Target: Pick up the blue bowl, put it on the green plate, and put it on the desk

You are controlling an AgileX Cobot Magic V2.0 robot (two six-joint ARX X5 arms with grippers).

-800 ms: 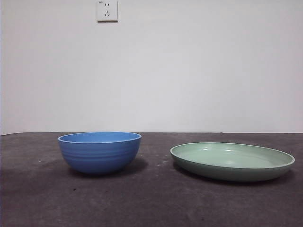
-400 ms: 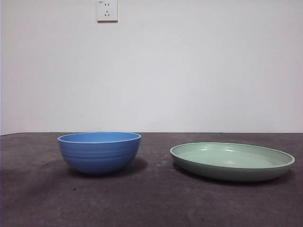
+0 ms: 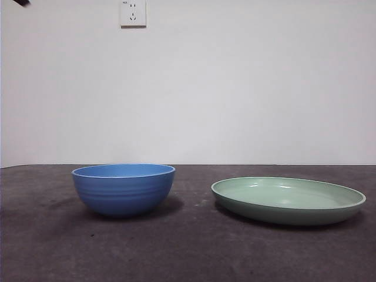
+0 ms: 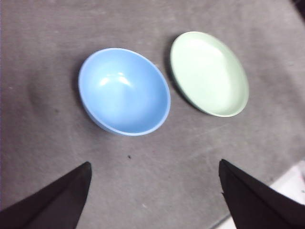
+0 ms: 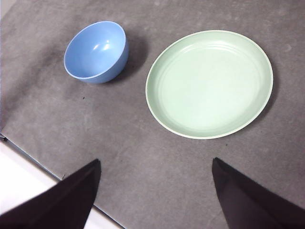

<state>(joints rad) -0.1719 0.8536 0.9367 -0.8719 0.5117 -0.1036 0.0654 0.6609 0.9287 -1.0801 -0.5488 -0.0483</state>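
Note:
The blue bowl (image 3: pixel 123 189) stands upright and empty on the desk (image 3: pixel 188 252), left of the green plate (image 3: pixel 288 200), with a gap between them. In the left wrist view the bowl (image 4: pixel 124 90) and the plate (image 4: pixel 209 72) lie beyond my left gripper (image 4: pixel 155 162), which is open, empty and high above the desk. In the right wrist view the bowl (image 5: pixel 96 51) and the plate (image 5: pixel 209 83) lie beyond my right gripper (image 5: pixel 156 160), also open, empty and held high. A black arm tip (image 3: pixel 22 2) shows at the top left corner of the front view.
A white wall with a power socket (image 3: pixel 133 13) stands behind the desk. The desk's near edge shows in the right wrist view (image 5: pixel 43 167), with a pale floor beyond it.
A black arm tip has come into the top left corner of the front view. The bowl and the plate have not moved.

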